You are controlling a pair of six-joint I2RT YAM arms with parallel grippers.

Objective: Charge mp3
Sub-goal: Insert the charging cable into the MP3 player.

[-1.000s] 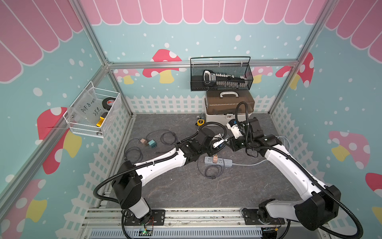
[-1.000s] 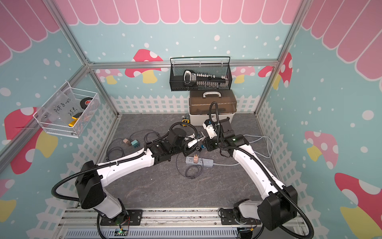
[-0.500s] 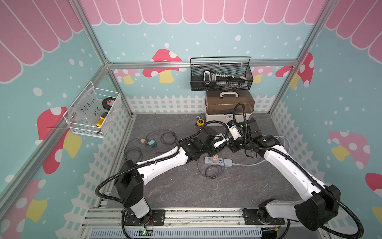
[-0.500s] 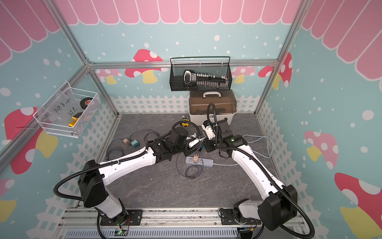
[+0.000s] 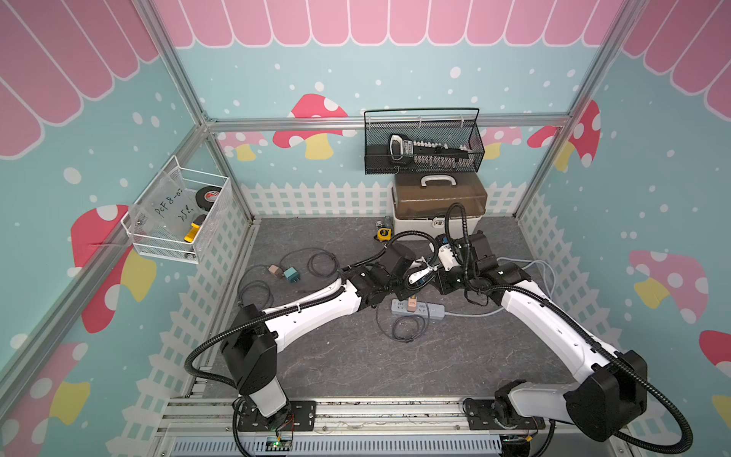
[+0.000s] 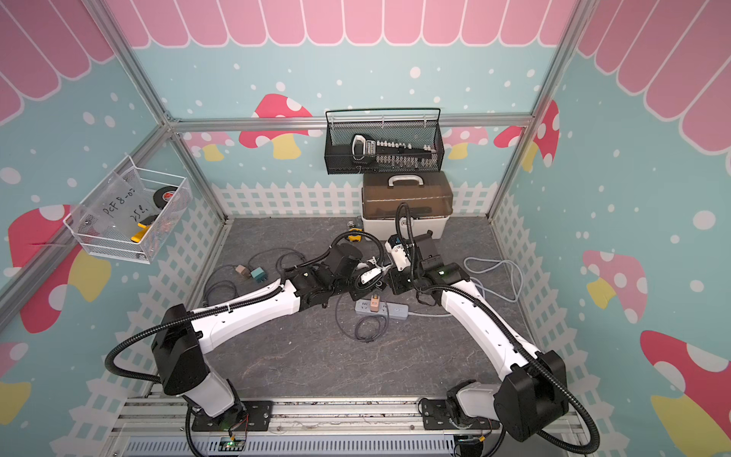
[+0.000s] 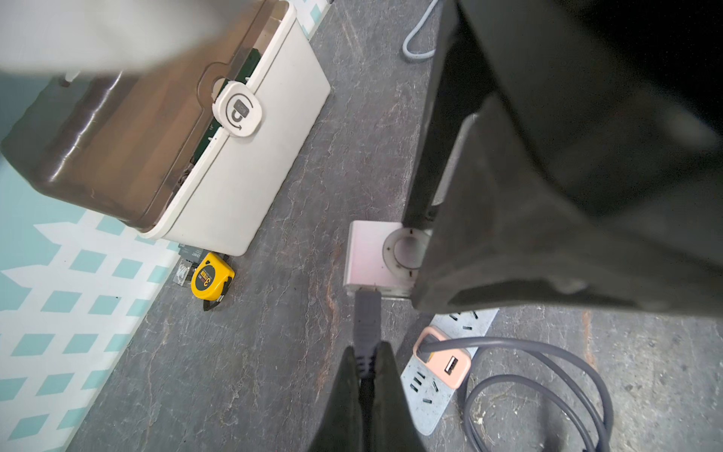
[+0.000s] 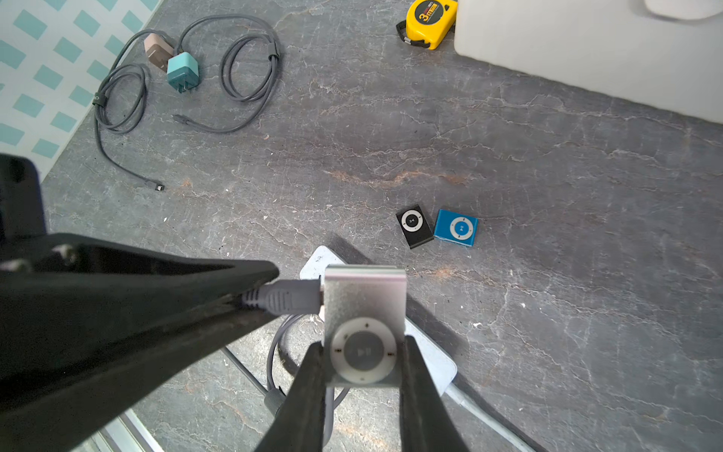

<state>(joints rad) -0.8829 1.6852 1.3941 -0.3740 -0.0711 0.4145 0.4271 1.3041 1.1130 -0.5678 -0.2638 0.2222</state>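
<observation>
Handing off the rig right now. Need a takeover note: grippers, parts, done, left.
Grippers: left gripper shut on the cable plug; right gripper shut on the silver mp3 player, held above the power strip.
Done: pink adapter sits in the strip with a grey cable in it; plug tip meets the player's port.
Left: full seating cannot be told; probably push home, then release.

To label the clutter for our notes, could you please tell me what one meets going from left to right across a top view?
White wire basket → beige charger → teal charger → yellow tape measure → power strip.
</observation>
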